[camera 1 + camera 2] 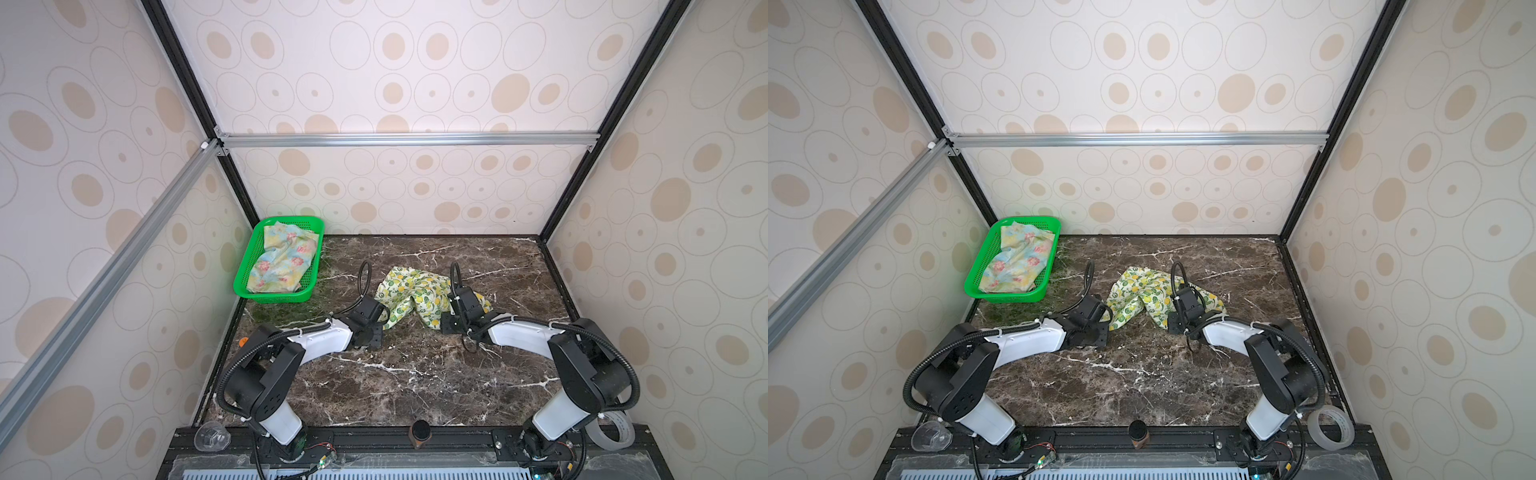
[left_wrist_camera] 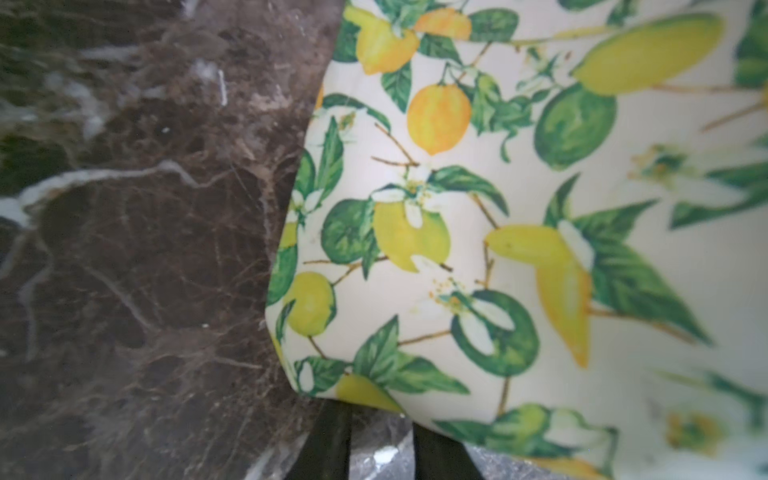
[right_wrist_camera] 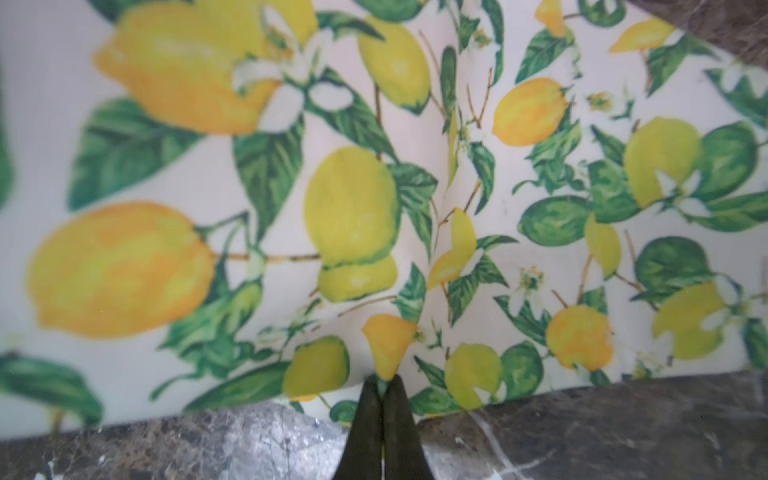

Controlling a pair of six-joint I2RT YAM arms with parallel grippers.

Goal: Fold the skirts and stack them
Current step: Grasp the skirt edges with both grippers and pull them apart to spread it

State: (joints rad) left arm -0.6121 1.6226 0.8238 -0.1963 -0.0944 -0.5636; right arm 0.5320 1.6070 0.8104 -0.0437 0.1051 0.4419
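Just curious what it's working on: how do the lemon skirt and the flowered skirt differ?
The lemon skirt lies crumpled on the marble table; the flowered skirt sits in the green basket. The right hand pinches the lemon skirt; no hand touches the flowered skirt. Lemon skirt: cream with green leaves; flowered skirt: pastel with pink blooms. Both are rumpled cloth.

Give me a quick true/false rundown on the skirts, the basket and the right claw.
1. The floral skirt lies in the basket. True.
2. The lemon skirt is folded flat. False: it lies crumpled on the table.
3. The right claw is shut on the lemon skirt. True: it pinches the cloth's edge.
4. The two skirts are stacked. False: they lie apart, one in the basket and one on the table.
5. The basket sits in the back right corner. False: it is in the back left corner.
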